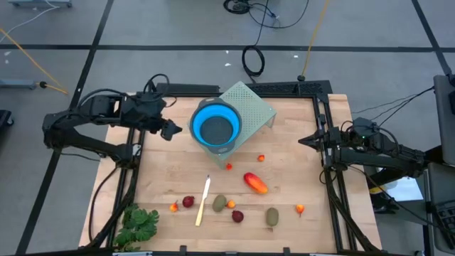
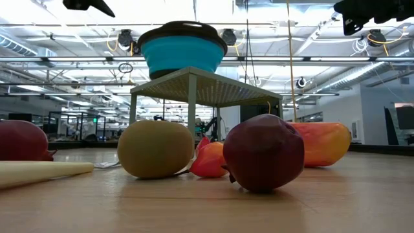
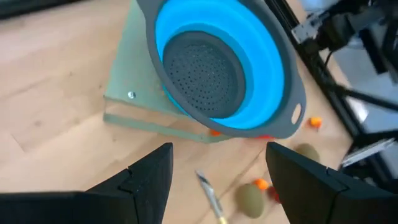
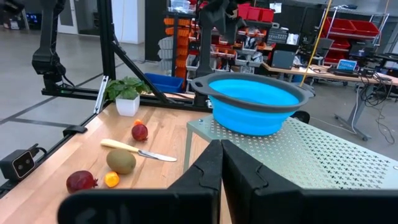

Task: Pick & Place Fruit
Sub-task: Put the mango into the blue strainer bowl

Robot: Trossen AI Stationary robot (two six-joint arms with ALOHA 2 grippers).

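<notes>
Along the counter's (image 1: 298,167) near edge the fruit (image 1: 255,183) lies loose and crowded beside a knife (image 1: 202,201), so a grab could nudge rounder pieces rolling. Farther back, the left claw (image 1: 173,130), fingers apart, hovers beside the blue colander (image 1: 215,125) on its small stand (image 1: 257,107) and could knock it, while the right claw (image 1: 304,141) waits pinched together.

High view looks straight down on the worktop (image 1: 284,185); low view sits level, close to the fruit; both wrist views face the colander (image 3: 217,68)
</notes>
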